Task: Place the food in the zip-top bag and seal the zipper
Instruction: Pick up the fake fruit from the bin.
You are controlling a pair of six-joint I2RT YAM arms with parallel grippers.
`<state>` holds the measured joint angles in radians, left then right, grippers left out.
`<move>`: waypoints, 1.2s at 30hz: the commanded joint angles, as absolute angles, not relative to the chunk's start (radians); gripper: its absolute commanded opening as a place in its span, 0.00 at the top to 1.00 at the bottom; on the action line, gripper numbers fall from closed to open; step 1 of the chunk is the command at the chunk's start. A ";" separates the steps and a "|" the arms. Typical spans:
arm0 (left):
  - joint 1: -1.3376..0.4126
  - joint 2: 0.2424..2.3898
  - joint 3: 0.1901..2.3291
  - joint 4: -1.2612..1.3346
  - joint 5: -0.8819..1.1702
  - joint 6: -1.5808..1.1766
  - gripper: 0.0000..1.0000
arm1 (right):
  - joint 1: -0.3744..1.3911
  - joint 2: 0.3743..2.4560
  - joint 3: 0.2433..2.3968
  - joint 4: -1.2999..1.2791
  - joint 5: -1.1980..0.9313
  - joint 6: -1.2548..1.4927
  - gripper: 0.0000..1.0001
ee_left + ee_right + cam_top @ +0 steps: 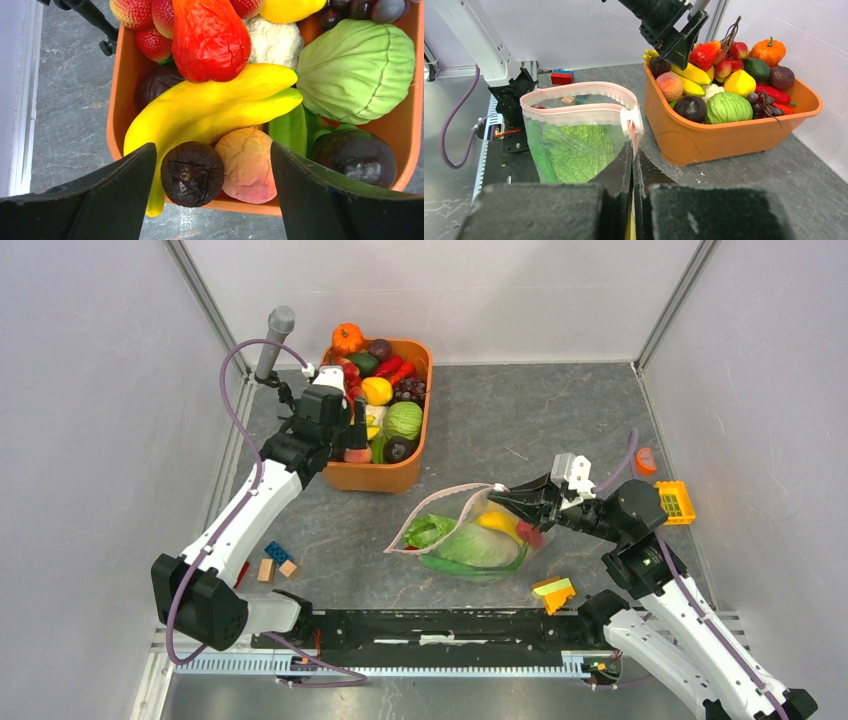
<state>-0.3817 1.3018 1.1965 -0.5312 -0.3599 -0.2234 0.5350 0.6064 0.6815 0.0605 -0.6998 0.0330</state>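
Desk from above: a grey stone-look desk (520, 410) boxed in by white walls, with an orange tub (385, 480) of toy produce toward the far-left corner.
Zip-top bag: the zip-top bag (470, 535) lies right of the desk's middle, nearer the near edge. Its mouth gapes toward the left edge, and a cabbage (470, 545), banana (497, 521) and chili (528, 533) are inside.
Zipper: the pink zipper (440, 502) loops wide open.
Arms: the right gripper (510, 498) is at the bag's mouth corner, and the left gripper (355, 430) hangs over the tub's near side.
Left wrist view: the fingers are spread wide with nothing between them. A dark fruit (192, 172) and a peach (247, 164) sit right beneath.
Right wrist view: the jaws are pressed together on the bag's edge just under the white slider (631, 120), propping the mouth up and open.
Step in hand: filling, I'd say. One arm holds the bag while the other picks.
Next move: likely a drop onto one fruit and a clean pinch, without nudging its neighbours. The sealing is not yet begun.
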 commanded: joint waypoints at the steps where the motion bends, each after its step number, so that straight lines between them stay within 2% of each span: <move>1: -0.376 1.289 1.236 -0.557 -0.397 -0.182 0.13 | 0.537 0.606 0.676 0.138 -0.707 0.057 1.00; 4: -0.377 1.300 1.235 -0.576 -0.389 -0.170 0.19 | 0.537 0.606 0.676 0.138 -0.709 0.059 1.00; 14: -0.376 1.352 1.276 -0.649 -0.390 -0.124 0.25 | 0.537 0.605 0.676 0.132 -0.701 0.057 1.00; 17: -0.377 1.361 1.282 -0.652 -0.402 -0.118 0.32 | 0.537 0.607 0.675 0.135 -0.701 0.057 1.00; 27: -0.376 1.359 1.298 -0.706 -0.412 -0.099 0.27 | 0.537 0.605 0.667 0.134 -0.696 0.058 1.00; 36: -0.376 1.378 1.303 -0.746 -0.424 -0.064 0.35 | 0.537 0.600 0.665 0.132 -0.690 0.055 1.00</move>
<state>-0.3809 1.3663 1.2671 -0.7109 -0.4038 -0.1181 0.5350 0.6098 0.6632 0.0883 -0.6991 0.0483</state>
